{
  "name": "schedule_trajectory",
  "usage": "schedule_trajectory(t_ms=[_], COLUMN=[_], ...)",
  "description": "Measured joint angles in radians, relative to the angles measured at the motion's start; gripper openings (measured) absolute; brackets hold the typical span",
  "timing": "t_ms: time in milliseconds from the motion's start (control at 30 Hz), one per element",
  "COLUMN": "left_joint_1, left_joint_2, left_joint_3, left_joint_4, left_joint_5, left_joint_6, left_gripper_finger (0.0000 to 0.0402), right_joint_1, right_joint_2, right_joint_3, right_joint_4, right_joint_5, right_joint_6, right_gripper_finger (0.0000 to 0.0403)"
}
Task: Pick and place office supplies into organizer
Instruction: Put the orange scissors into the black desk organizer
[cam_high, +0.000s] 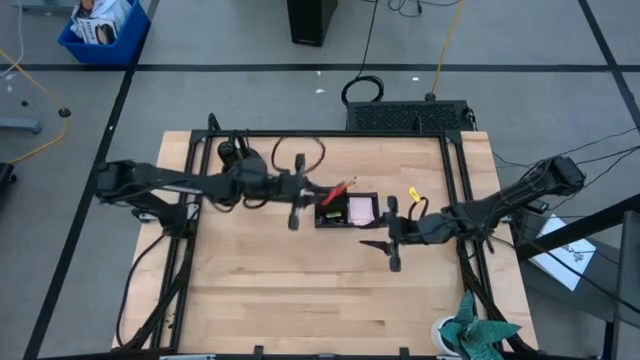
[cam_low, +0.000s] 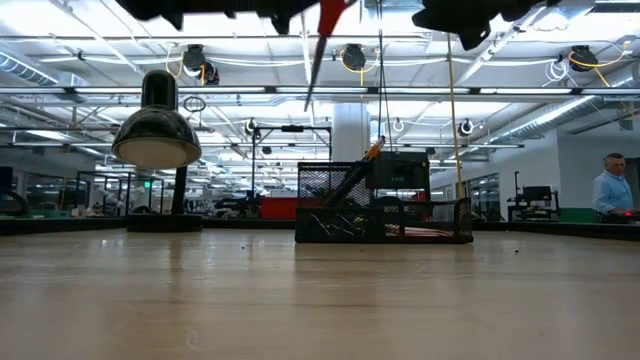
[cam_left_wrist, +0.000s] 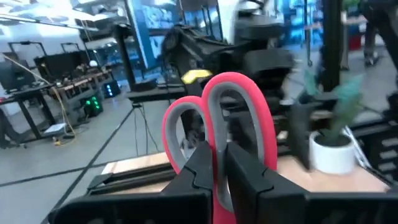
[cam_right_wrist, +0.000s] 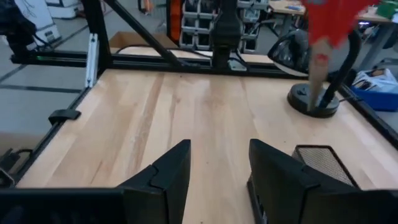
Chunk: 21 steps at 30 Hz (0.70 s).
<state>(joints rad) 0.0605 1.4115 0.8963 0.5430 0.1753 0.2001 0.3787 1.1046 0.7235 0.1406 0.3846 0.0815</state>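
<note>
My left gripper (cam_high: 318, 192) reaches in from the table's left and is shut on the red-handled scissors (cam_left_wrist: 239, 112). In the low view the scissors (cam_low: 318, 40) hang high above the left end of the black organizer (cam_low: 385, 205). The organizer (cam_high: 348, 211) stands on the table's middle, with a pink notepad (cam_high: 360, 210) lying inside and an orange pencil (cam_low: 374, 150) leaning out of it. My right gripper (cam_high: 372, 243) hovers open near the organizer's right near corner, and its wrist view shows bare wood under the gripper (cam_right_wrist: 219, 155). My left gripper pinches the scissors between its two fingers at the base of the handles (cam_left_wrist: 219, 180), where the two loops meet. The fingers come level from the table's left, and the loops stick out past the fingertips. The scissors are lifted clear, with the blades (cam_low: 312, 85) pointing down at a slight slant.
A black dome-shaped lamp (cam_low: 157, 130) stands toward the far left of the table. A teal plant in a white pot (cam_high: 470, 335) sits at the near right corner. Black frame rails run along the table's edges. A person (cam_low: 605, 190) stands in the room beyond.
</note>
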Motion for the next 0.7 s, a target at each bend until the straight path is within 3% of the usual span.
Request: schedule_trajectory(t_ms=[267,700], left_joint_1=[0.139,0.185], left_joint_2=[0.156,0.260], left_joint_3=[-0.008,-0.007], left_joint_4=[0.183,0.220], left_joint_5=[0.151,0.124], left_joint_6=[-0.108,-0.151], left_gripper_finger=[0.0008,0.0017], right_joint_1=[0.022,-0.007], right_joint_2=[-0.005,-0.005], right_joint_3=[0.000,0.000], right_joint_4=[0.003,0.004], right_joint_5=[0.040,0.042], right_joint_6=[-0.018,-0.019], right_gripper_finger=[0.0155,0.0155])
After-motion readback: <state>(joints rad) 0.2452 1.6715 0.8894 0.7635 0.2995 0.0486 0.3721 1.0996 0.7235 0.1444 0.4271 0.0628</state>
